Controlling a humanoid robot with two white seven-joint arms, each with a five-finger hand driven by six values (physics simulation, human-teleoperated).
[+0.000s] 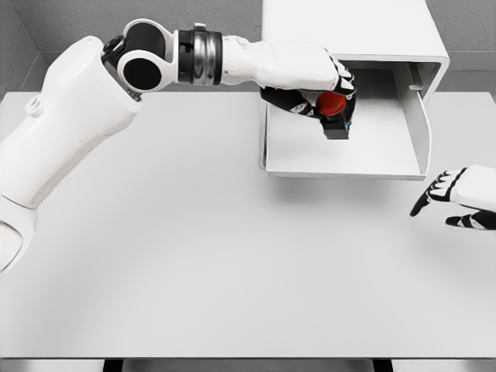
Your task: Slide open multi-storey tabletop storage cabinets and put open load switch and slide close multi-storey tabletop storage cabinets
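Note:
A white storage cabinet (356, 31) stands at the back of the table, right of the middle. Its drawer (341, 151) is slid out toward me and shows a bare white floor. My left hand (329, 97) reaches over the drawer and is shut on the load switch (335, 115), a black block with a red round knob. The switch hangs above the drawer's back half, clear of its floor. My right hand (457, 198) hovers low over the table just right of the drawer's front corner, fingers spread and holding nothing.
The wide white table (194, 256) spreads out in front of the cabinet. My left arm (93, 116) crosses the back left of the table. The table's front edge (248, 358) runs along the bottom of the view.

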